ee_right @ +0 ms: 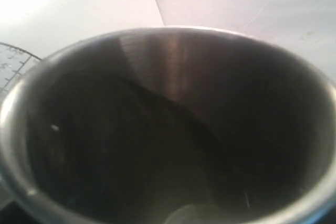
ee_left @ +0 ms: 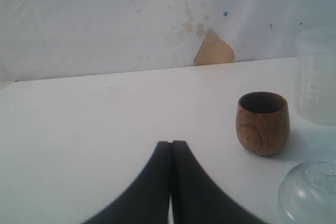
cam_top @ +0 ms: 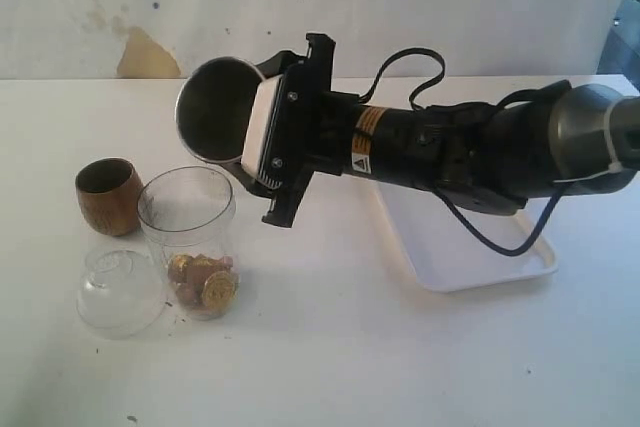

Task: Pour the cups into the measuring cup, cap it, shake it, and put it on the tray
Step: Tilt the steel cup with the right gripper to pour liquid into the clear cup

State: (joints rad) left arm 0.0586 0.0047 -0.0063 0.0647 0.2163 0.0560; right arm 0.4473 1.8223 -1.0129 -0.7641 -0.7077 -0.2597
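Steel tumbler (cam_top: 215, 109) lies tipped on its side in my right gripper (cam_top: 258, 119), my fingers clamped around its body and its mouth raised just above the measuring cup (cam_top: 190, 232) standing on the table (cam_top: 400, 367). My left gripper (ee_left: 171, 148) is pressed closed on nothing, near the upright wooden cup (ee_left: 262, 123).
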